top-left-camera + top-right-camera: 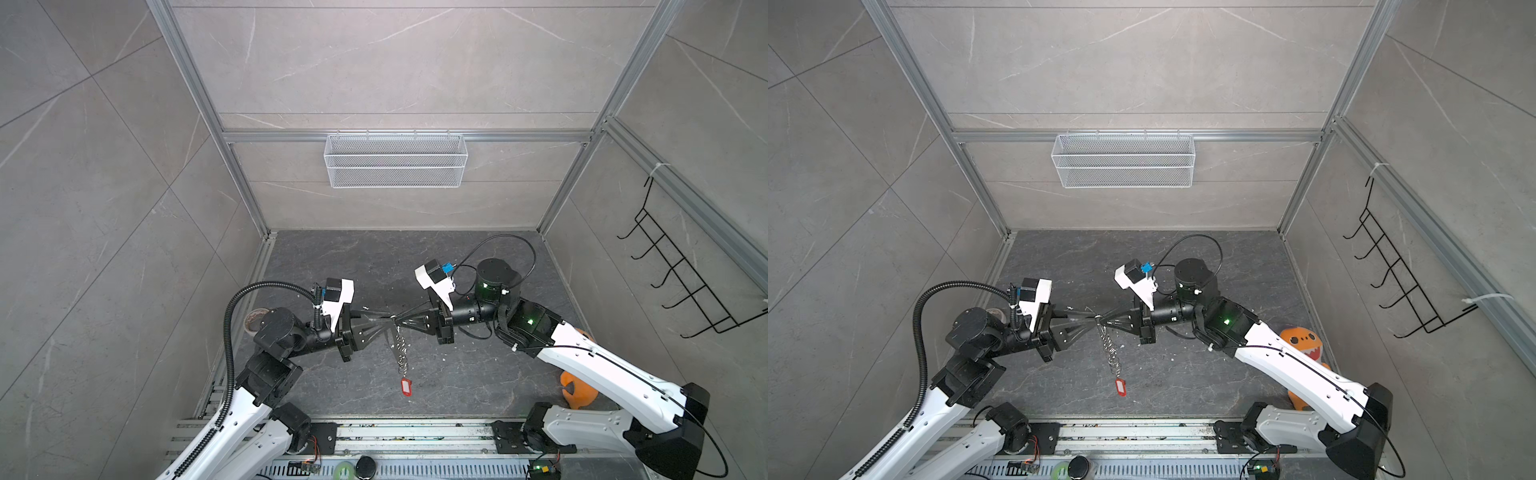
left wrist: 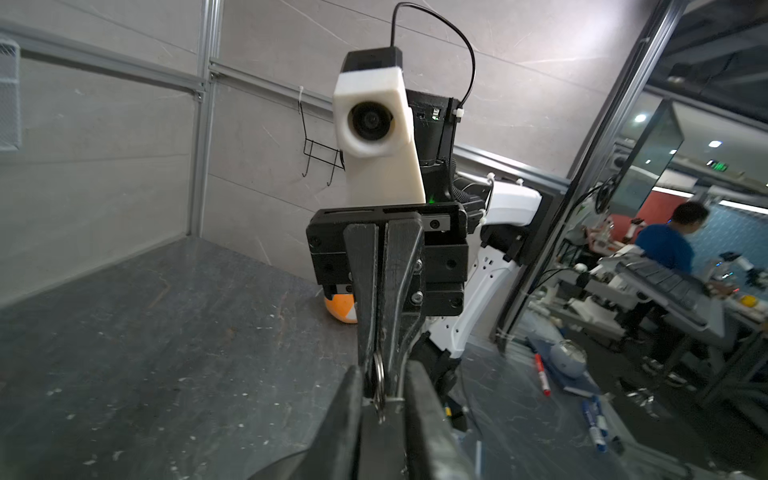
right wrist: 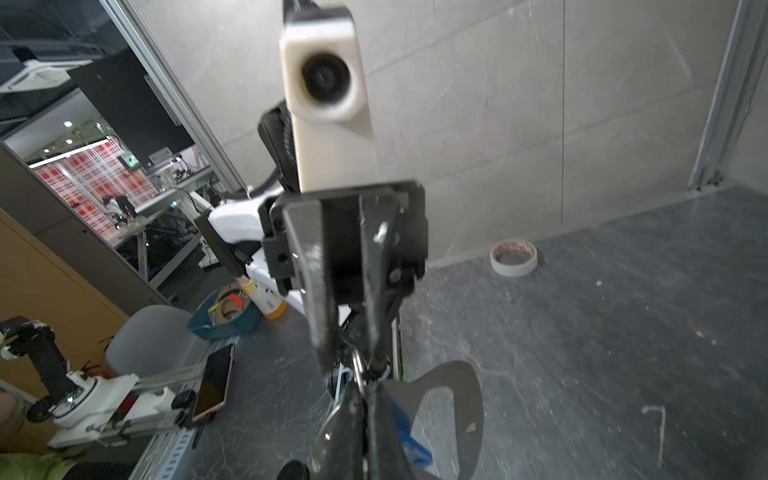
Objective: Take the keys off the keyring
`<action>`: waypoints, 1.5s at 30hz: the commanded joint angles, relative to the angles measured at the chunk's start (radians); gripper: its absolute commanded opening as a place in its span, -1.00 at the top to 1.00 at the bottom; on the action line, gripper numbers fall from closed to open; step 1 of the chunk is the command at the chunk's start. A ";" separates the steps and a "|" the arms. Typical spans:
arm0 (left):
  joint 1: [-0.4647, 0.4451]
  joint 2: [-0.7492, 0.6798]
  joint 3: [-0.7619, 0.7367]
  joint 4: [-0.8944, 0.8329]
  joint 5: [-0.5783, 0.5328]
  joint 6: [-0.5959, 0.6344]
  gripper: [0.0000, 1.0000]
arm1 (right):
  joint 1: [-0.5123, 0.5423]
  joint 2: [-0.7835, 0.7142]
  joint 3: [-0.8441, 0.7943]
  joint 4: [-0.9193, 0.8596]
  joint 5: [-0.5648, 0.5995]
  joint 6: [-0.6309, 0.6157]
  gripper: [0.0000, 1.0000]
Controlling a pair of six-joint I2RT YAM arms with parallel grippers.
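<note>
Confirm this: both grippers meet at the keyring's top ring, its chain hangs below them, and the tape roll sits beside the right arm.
Not quite. The tape roll sits beside the left arm, not the right. A top view shows it half hidden behind that arm's elbow. The rest stands.

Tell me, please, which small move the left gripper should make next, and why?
Probably close the left gripper on the top ring. The right gripper is shut on the keyring there, and the rest of it hangs free with the red tag lowest. The left jaws stand slightly apart around that ring; a second grip seems needed to work a key off.
</note>
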 commanded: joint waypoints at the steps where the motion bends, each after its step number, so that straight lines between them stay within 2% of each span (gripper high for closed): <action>1: -0.002 -0.029 0.093 -0.154 -0.014 0.066 0.39 | -0.013 0.014 0.107 -0.231 0.026 -0.096 1.00; 5: -0.003 0.008 0.175 -0.326 0.006 0.127 0.38 | -0.015 0.063 0.217 -0.428 0.041 -0.167 1.00; 10: -0.002 0.090 0.272 -0.481 0.041 0.180 0.40 | -0.015 0.111 0.310 -0.558 0.048 -0.211 1.00; 13: -0.002 0.127 0.316 -0.549 0.053 0.212 0.61 | -0.015 0.124 0.344 -0.593 0.055 -0.224 1.00; 15: -0.002 0.143 0.333 -0.556 0.068 0.218 0.67 | -0.015 0.133 0.365 -0.617 0.053 -0.232 1.00; 20: -0.003 0.178 0.371 -0.596 0.092 0.239 0.56 | -0.014 0.146 0.388 -0.636 0.055 -0.242 1.00; 30: -0.002 0.215 0.387 -0.595 0.164 0.230 0.57 | -0.014 0.154 0.395 -0.617 0.076 -0.239 1.00; 45: -0.002 0.239 0.393 -0.618 0.121 0.247 0.61 | -0.013 0.149 0.404 -0.600 0.070 -0.230 1.00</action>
